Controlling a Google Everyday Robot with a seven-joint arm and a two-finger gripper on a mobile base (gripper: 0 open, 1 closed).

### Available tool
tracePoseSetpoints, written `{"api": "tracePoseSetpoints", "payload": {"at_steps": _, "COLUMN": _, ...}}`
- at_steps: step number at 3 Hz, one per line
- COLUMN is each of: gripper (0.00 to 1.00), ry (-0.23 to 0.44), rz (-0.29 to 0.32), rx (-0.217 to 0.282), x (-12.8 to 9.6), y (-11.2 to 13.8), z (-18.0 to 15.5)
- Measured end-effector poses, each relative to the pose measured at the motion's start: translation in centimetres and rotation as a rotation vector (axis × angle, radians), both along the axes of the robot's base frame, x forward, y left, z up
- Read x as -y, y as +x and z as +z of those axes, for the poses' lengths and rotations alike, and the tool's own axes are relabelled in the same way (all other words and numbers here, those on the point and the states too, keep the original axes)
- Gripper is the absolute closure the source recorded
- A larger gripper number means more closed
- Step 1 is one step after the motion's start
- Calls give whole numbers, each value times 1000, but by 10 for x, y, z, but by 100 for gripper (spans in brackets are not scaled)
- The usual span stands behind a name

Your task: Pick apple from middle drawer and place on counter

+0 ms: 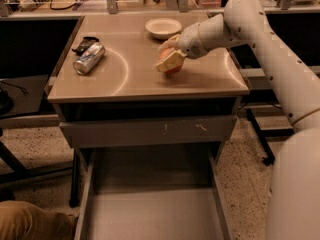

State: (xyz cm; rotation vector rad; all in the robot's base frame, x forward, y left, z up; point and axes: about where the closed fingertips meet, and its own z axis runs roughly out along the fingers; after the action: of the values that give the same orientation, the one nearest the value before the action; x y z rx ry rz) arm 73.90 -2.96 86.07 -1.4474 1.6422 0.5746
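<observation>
Nearest, the drawer (150,209) stands pulled out, its flat grey floor bare between low side walls. Just above it is a shut drawer front (145,131) with white scratches. Over that lies the counter (140,79), tan and glossy with curved arc marks. Right of the counter's middle, the gripper (169,59) hangs low over the surface, its pale fingers (167,62) closed around the apple (174,69), whose orange underside shows beneath them. Whether the apple touches the counter cannot be told. The white arm (280,74) reaches in from the right. A silver can (89,59) lies on its side at the counter's left, well apart from the apple, and a white bowl (163,27) sits near the far edge, just behind the gripper.
</observation>
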Motion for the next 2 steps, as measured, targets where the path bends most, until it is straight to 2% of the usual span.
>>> {"api": "tracePoseSetpoints", "payload": {"at_steps": 1, "gripper": 100, "ry": 40, "rz": 29, "rx": -41, "x": -20, "y": 16, "z": -5}}
{"api": "tracePoseSetpoints", "payload": {"at_steps": 2, "gripper": 100, "ry": 52, "rz": 45, "rx": -74, "x": -30, "y": 23, "z": -10}}
